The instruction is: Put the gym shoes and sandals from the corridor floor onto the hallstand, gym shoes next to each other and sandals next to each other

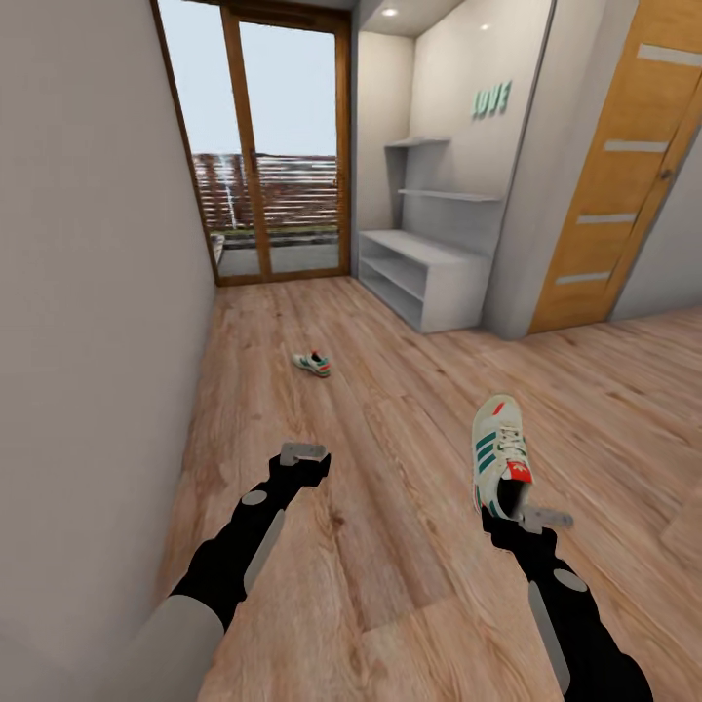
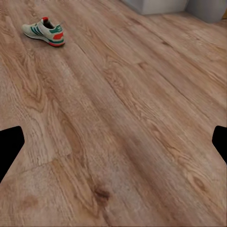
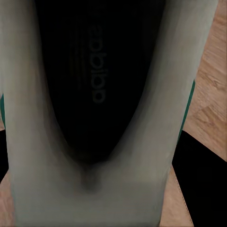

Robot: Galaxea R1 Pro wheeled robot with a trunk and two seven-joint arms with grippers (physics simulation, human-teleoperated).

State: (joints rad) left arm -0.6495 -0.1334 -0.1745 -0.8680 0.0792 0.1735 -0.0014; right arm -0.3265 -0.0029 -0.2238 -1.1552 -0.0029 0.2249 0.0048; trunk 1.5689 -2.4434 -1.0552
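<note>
Your right arm reaches forward from the lower right of the head view, forearm angled up and slightly inward, and your right pincer (image 1: 525,515) is clamped on the heel end of one gym shoe (image 1: 500,450), which it holds above the corridor floor (image 1: 390,546) with the toe pointing away from you. In the right wrist view that held gym shoe (image 3: 94,85) sits right against the camera, its dark inner lining and pale collar walls between the fingers, with slivers of wood planking at the edges. Your left arm extends from the lower left, elbow bent, forearm rising toward the middle of the floor, and your left pincer (image 1: 303,452) hovers over bare planks with nothing in it; in the left wrist view its dark fingertips (image 2: 10,144) stand wide apart at either edge, so it is open. Farther on, the second gym shoe (image 1: 313,364) lies alone on the floor, well ahead of the left pincer and a little to its right; the left wrist view shows this second shoe (image 2: 44,31) resting on its sole, side stripes visible. Beyond it, at the right wall, the hallstand (image 1: 429,268) stands in its alcove, its low worktop and shelves bare, with mint letters above. At the corridor's far end is a glass door (image 1: 268,146).
</note>
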